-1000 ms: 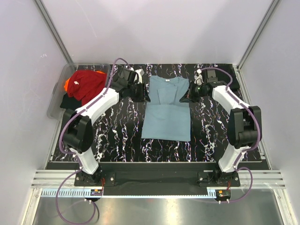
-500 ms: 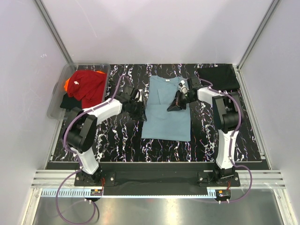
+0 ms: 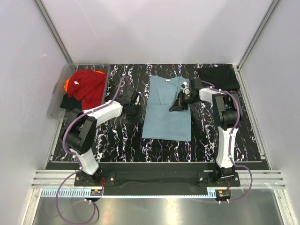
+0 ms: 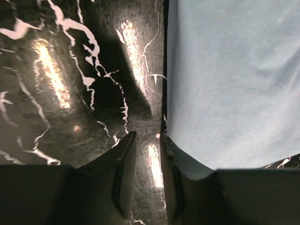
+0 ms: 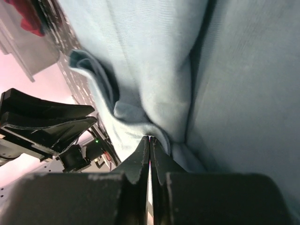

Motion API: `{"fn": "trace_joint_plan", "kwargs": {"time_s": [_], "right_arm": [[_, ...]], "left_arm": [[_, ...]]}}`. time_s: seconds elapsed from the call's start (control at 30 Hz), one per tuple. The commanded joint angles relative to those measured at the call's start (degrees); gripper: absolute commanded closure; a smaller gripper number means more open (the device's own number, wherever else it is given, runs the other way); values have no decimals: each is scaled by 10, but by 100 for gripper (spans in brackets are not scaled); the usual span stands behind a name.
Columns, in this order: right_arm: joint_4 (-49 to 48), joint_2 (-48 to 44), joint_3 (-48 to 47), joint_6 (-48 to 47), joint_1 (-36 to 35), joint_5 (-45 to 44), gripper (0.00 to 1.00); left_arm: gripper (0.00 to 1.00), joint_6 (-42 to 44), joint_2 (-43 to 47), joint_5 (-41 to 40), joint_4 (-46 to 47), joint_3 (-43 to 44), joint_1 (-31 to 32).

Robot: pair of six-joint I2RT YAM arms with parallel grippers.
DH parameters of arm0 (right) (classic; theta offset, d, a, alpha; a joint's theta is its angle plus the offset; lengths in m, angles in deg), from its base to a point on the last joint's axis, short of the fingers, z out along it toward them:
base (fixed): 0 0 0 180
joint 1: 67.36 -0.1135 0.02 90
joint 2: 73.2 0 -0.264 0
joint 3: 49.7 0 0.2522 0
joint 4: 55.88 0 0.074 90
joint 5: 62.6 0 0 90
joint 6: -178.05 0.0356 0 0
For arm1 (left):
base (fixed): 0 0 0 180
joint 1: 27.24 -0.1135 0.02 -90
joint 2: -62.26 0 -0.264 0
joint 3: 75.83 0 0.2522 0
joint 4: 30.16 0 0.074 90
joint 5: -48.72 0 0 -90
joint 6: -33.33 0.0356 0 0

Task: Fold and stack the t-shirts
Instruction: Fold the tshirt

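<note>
Two arms reach forward and bend low at the blue t-shirt, which lies flat on the table. The left gripper, fingers apart and empty, is just beside the shirt's left edge. The right gripper, fingers together, points into a bunched fold on its right side.

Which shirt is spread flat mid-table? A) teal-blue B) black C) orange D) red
A: the teal-blue t-shirt lies flat at the middle of the table, while the red t-shirt sits in the clear tub.
</note>
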Motion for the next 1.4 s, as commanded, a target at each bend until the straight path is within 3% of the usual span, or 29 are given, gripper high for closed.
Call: {"fn": "trace_joint_plan", "kwargs": {"time_s": [0.0, 0.13, 0.37, 0.6, 0.73, 0.83, 0.97, 1.13, 1.27, 1.37], "right_arm": [[-8, -64, -14, 7, 8, 13, 96], [-8, -107, 22, 17, 11, 4, 95], [-12, -91, 28, 14, 11, 9, 95], [-11, -43, 20, -1, 18, -8, 95], [-12, -23, 26, -13, 24, -56, 95], [-11, -20, 31, -22, 24, -77, 95], [-7, -46, 19, -14, 25, -83, 92], [35, -135, 1, 17, 24, -117, 71], [67, -200, 37, 71, 23, -135, 64], [77, -261, 122, 104, 23, -146, 60]], "left_arm": [[67, 25, 42, -16, 10, 58, -1], [70, 26, -4, 10, 12, 142, -1], [70, 13, -70, 64, 72, 194, 2], [71, 18, -169, 41, 80, 226, 1], [73, 26, -197, -33, 68, 227, -2], [75, 16, -186, -77, 55, 198, -2], [74, 15, -149, -62, 70, 187, -2], [67, 20, -80, -37, 62, 189, -2], [64, 10, -33, -17, 14, 185, -2], [61, -6, 4, 11, 15, 127, -2]]}}
